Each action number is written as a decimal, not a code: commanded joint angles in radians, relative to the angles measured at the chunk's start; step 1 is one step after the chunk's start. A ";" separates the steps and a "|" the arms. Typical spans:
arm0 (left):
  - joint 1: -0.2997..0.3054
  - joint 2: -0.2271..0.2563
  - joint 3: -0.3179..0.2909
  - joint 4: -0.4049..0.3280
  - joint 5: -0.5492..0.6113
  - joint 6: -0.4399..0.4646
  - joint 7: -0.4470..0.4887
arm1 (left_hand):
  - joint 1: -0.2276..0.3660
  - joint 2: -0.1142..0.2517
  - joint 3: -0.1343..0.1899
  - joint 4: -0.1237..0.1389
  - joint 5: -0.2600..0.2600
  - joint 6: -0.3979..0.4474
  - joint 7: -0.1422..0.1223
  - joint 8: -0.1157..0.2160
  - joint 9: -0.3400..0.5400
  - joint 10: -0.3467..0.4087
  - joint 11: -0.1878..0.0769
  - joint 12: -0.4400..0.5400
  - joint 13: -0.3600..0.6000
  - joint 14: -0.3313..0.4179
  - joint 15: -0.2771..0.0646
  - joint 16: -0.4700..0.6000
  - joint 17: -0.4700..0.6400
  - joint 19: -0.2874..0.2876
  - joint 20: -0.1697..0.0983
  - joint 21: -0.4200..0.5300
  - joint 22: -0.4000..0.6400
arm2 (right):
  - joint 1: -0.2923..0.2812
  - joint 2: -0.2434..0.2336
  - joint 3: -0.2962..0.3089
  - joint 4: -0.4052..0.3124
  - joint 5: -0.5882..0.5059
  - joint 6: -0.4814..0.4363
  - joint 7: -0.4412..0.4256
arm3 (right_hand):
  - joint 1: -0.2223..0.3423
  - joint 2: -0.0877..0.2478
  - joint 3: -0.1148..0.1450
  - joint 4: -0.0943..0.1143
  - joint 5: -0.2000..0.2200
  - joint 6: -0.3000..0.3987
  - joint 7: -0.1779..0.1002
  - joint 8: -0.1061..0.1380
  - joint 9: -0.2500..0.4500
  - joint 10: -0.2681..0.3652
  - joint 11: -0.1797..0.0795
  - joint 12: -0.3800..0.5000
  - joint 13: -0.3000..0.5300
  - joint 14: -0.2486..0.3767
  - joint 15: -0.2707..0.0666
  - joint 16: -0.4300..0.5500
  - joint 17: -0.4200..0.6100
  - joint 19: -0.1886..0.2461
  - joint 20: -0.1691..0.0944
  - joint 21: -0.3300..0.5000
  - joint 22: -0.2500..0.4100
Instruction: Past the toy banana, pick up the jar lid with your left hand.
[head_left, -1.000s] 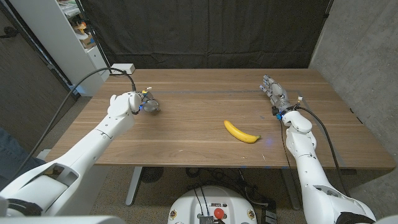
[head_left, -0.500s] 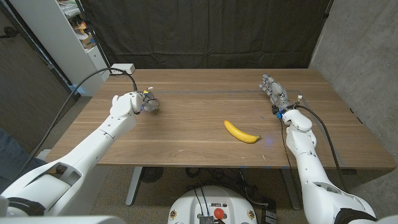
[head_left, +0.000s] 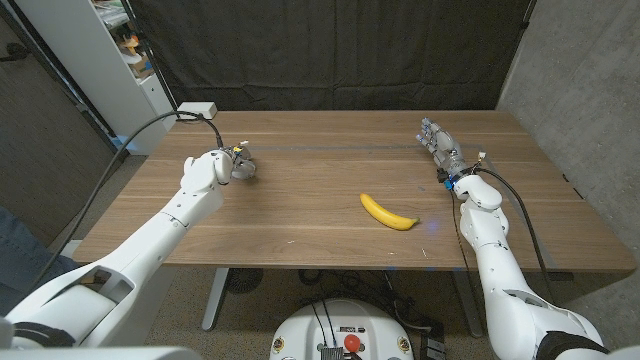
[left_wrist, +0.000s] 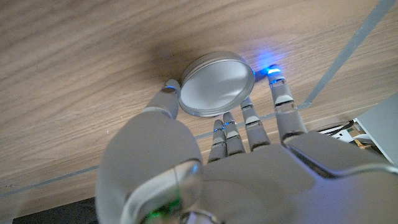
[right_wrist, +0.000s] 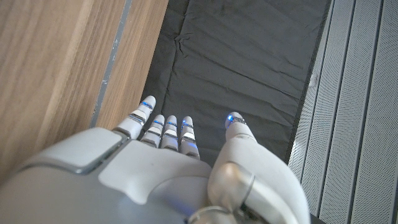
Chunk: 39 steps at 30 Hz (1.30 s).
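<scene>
Wooden desk with lengthwise grain and a pale seam running across its far part, standing on white legs. Behind it hangs a creased black curtain. A white shelf unit stands at the far left; a grey textured wall closes the right side. Speckled carpet lies beneath the desk.

On the wooden table, the round metal jar lid lies far left of the curved yellow toy banana, slightly behind it.
</scene>
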 joint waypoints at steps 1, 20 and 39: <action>0.011 -0.012 0.000 -0.004 0.003 0.008 0.028 | 0.080 0.043 0.007 -0.001 0.016 0.039 -0.003 0.015 0.005 0.020 -0.004 0.012 0.011 0.046 -0.034 0.045 0.051 0.146 -0.127 0.014 0.022 | 0.003 0.000 0.007 0.009 0.001 0.002 0.006 | 0.005 -0.002 0.000 -0.001 0.005 0.005 -0.002 0.008 0.005 0.007 -0.006 0.007 0.005 0.012 0.000 0.011 0.002 0.001 0.009 0.006 0.005; 0.023 -0.028 -0.020 -0.002 -0.043 0.015 0.038 | 0.154 0.056 -0.010 0.005 0.032 0.071 -0.003 0.020 0.009 0.050 -0.009 0.034 0.033 0.063 -0.043 0.086 0.103 0.169 -0.140 0.035 0.022 | 0.012 -0.003 0.005 0.026 -0.013 0.001 0.015 | 0.001 -0.005 -0.001 0.001 0.006 0.015 -0.003 0.011 0.006 0.013 -0.009 0.009 0.006 0.020 0.002 0.012 0.002 0.004 0.011 0.007 0.005; 0.016 -0.013 -0.032 -0.038 -0.052 0.024 0.021 | 0.158 0.055 -0.032 0.016 0.036 0.071 -0.001 0.015 0.011 0.048 -0.007 0.037 0.046 0.056 -0.040 0.094 0.123 0.156 -0.137 0.037 0.022 | -0.002 -0.004 -0.001 -0.021 -0.016 -0.016 0.005 | 0.000 -0.007 -0.001 0.001 0.007 0.016 -0.003 0.010 0.006 0.014 -0.010 0.008 0.006 0.022 0.002 0.012 0.002 0.005 0.011 0.007 0.005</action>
